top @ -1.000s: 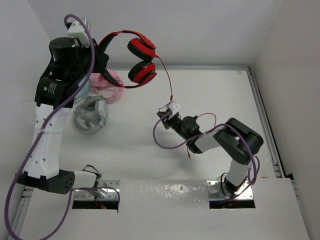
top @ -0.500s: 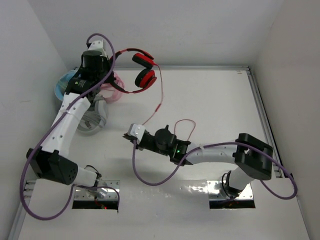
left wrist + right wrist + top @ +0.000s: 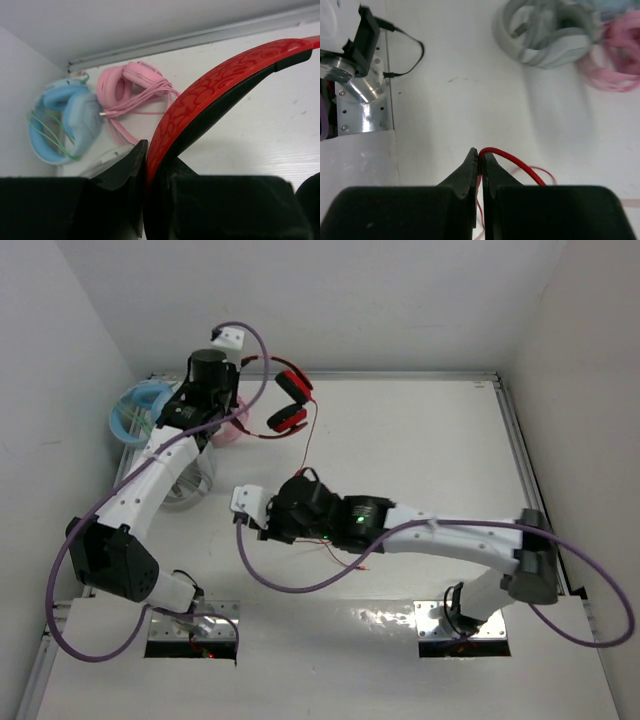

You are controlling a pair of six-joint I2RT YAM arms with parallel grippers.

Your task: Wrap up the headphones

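While the left gripper [image 3: 150,170] clamped the headphones [image 3: 290,405], their cable [image 3: 512,159] trailed.
Apart from the headphones, the right gripper [image 3: 480,167] pinched it for winding.

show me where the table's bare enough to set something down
The widest bare patch is the far right of the table, bordered by the red headphones, the right rail and the right arm. The far left corner is crowded: blue pair, pink pair and grey pair lie close together. Loose red cable trails under the right arm.
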